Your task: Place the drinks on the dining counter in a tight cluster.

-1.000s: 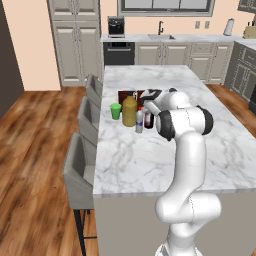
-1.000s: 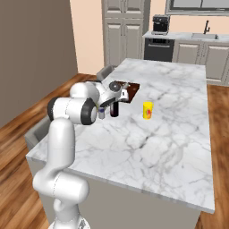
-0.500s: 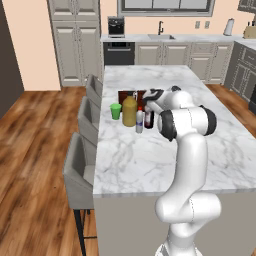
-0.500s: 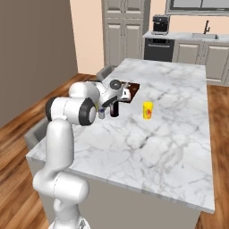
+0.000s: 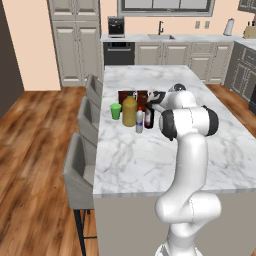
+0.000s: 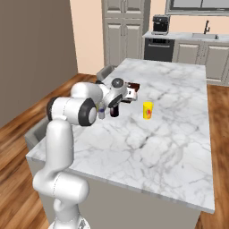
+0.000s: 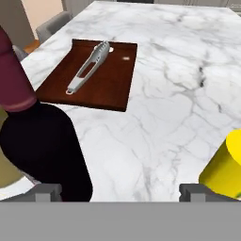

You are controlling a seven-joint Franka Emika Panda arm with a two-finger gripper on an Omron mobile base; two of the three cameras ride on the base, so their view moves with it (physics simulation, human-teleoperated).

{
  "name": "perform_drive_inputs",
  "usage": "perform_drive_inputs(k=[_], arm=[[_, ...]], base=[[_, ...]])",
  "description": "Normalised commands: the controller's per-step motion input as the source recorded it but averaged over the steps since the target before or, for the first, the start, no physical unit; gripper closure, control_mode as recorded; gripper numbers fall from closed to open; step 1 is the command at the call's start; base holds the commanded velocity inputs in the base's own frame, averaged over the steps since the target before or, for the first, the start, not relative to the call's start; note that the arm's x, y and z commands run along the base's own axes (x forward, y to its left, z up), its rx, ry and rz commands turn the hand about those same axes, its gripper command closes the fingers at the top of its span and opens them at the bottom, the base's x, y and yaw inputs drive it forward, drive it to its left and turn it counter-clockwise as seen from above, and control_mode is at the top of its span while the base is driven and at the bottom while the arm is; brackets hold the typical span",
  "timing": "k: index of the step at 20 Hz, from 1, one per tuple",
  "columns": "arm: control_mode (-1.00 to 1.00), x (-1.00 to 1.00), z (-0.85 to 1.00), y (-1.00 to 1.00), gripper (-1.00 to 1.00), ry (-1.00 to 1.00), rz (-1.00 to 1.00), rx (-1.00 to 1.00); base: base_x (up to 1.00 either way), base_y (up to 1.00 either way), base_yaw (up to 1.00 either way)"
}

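On the dining counter (image 5: 145, 155) the drinks stand close together: a squat yellow juice bottle (image 5: 129, 111), a small pale bottle (image 5: 139, 121) and a dark wine bottle (image 5: 148, 118). My gripper (image 5: 152, 103) hovers right beside the wine bottle, open and holding nothing. In the hand view the wine bottle (image 7: 42, 150) rises just at the left fingertip (image 7: 47, 190), apart from the right one. A patch of the juice bottle (image 7: 7, 164) shows behind it. From the right side the wine bottle (image 6: 114, 109) and pale bottle (image 6: 102, 113) stand below my gripper (image 6: 120, 97).
A brown tray (image 7: 92, 75) with a silver utensil (image 7: 89, 66) lies beyond the bottles. A yellow cup (image 6: 147, 110) stands to the right, a green cup (image 5: 115, 111) left of the juice bottle. Grey stools (image 5: 80, 170) line the counter's left edge.
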Motion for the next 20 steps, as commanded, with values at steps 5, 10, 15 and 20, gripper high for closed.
perform_drive_inputs(k=[5,10,15,20], arm=[[-1.0,0.02,0.07,-0.45,-1.0,0.04,-0.02,-0.06],[-1.0,0.03,0.01,-0.5,-1.0,0.05,0.0,-0.04],[-1.0,0.0,0.0,-0.44,-1.0,0.03,0.05,0.0],[-1.0,0.0,0.0,-0.31,-1.0,0.0,0.07,0.0]], base=[[0.0,0.0,0.0],[0.0,0.0,0.0],[0.0,0.0,0.0],[0.0,0.0,0.0]])
